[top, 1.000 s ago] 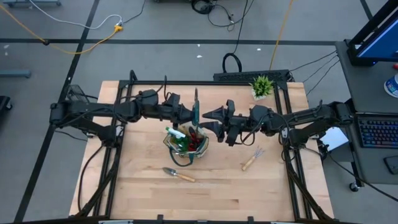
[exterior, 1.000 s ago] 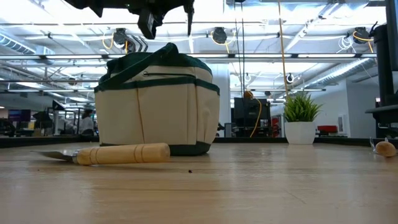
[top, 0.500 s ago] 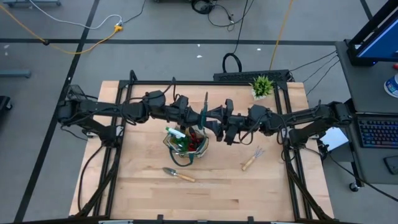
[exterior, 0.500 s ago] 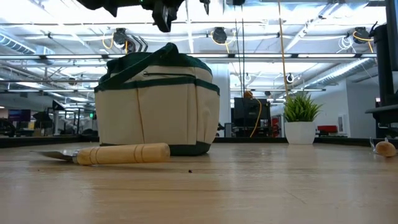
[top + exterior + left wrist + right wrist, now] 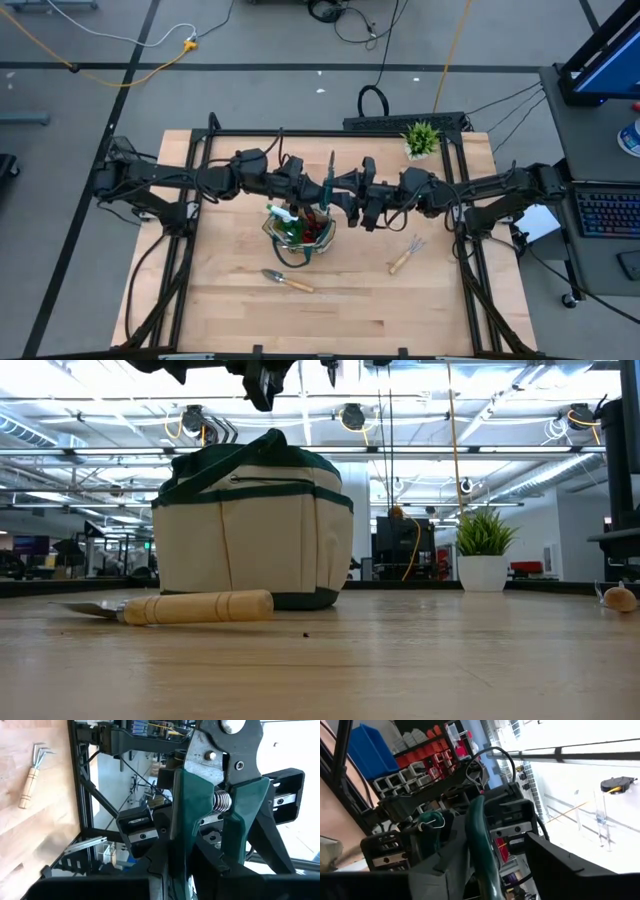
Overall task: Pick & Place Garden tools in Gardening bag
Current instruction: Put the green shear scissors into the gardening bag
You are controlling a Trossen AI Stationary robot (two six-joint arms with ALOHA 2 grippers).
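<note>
The left gripper (image 5: 322,187) pinches the pruners (image 5: 210,815) above the bag (image 5: 298,228), mid-frame. The right gripper (image 5: 340,190) is spread around them, taking them over. Next it must squeeze before the left lets go.

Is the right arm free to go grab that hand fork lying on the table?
Probably not yet: the right gripper is up at the pruners that the left gripper holds. The fork itself lies unobstructed.

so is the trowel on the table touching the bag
Apart. The high view shows bare wood between the trowel and the bag; the low view only overlaps them.
</note>
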